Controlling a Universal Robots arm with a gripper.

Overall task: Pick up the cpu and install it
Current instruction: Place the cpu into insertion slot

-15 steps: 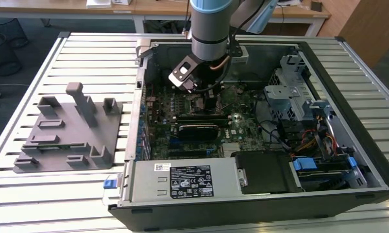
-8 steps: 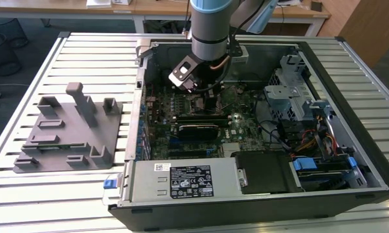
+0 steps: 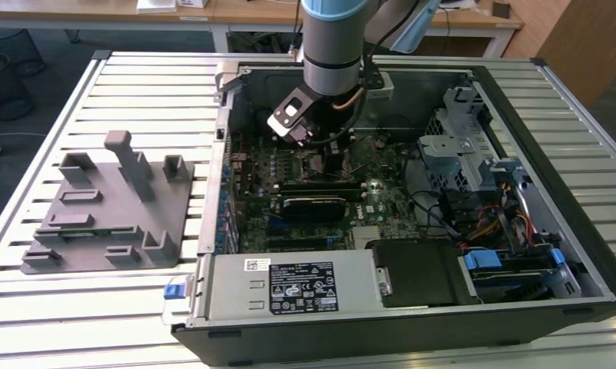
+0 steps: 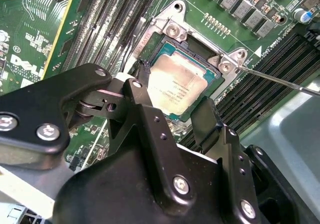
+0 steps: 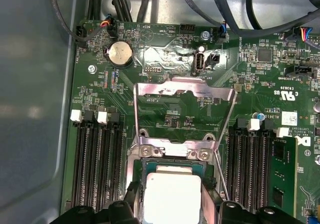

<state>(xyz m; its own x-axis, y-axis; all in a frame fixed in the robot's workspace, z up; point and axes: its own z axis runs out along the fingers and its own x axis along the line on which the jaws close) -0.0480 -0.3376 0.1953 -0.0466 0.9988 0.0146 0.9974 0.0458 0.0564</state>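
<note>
A grey moulded holder (image 3: 108, 211) is lying on the desk (image 3: 41, 307), well off to the exterior view's left of the socket (image 4: 192, 44). The arm is reaching down into the open computer case (image 3: 287, 296), with the gripper (image 3: 313, 142) hanging right over that socket. In both wrist views the cpu (image 4: 177, 86) is lying flat inside the socket. The jaws are straddling it and appear to be open, not yet pinching it. Beyond the socket the load plate (image 5: 185, 91) is standing flipped open, and the thin lever (image 4: 280, 81) is slanting away just beside the socket. The step in hand is probably the grasping. That is calling for a level chip, edges square to the socket frame, no sideways shove and no downward force, since the contacts underneath are likely bending easily.
</note>
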